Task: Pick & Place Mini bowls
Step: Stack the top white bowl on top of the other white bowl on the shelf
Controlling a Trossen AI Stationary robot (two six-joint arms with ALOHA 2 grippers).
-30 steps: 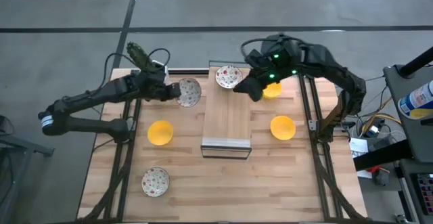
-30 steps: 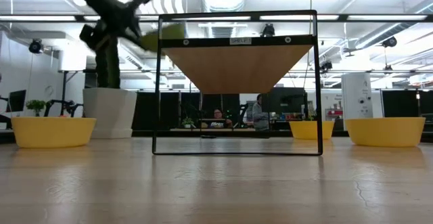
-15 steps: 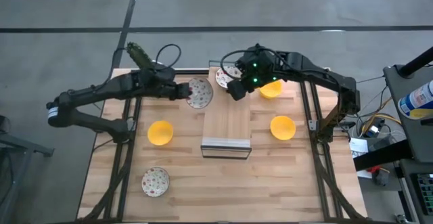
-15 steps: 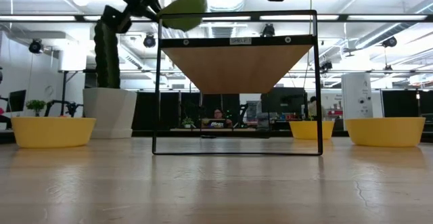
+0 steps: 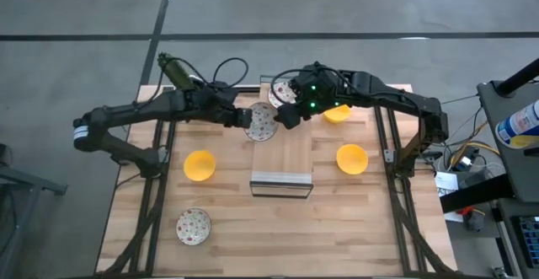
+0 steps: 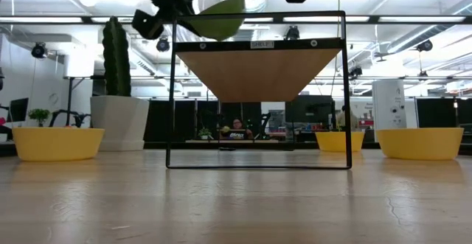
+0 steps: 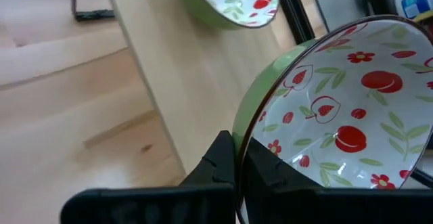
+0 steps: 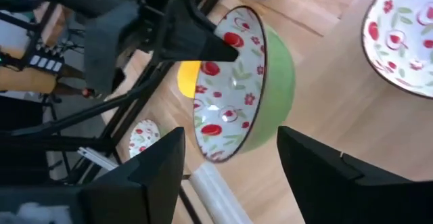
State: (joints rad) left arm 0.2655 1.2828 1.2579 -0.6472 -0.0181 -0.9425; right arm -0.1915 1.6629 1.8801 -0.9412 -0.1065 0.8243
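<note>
A mini bowl, white with red-green flowers inside and green outside, hangs tilted over the left edge of the wooden shelf top, with my left gripper shut on it. My right gripper stands open just to the bowl's right, its fingers apart on either side of the bowl without touching it. A second floral mini bowl sits on its base at the far end of the shelf top. My left gripper pinches the bowl's rim with one finger inside the bowl and one against its green outer wall. The fingers come slanting down from the table's left. The bowl is lifted clear of the shelf top and tilted.
Yellow mini bowls stand on the table at the left, the right and the far right of the shelf. Another floral mini bowl sits near the front left. A cactus in a white planter stands at the far left corner.
My left gripper has carried the floral bowl toward the table's right edge, from beside the shelf to over its left edge, keeping it lifted. My right gripper has moved left along the shelf's far end toward the held bowl.
</note>
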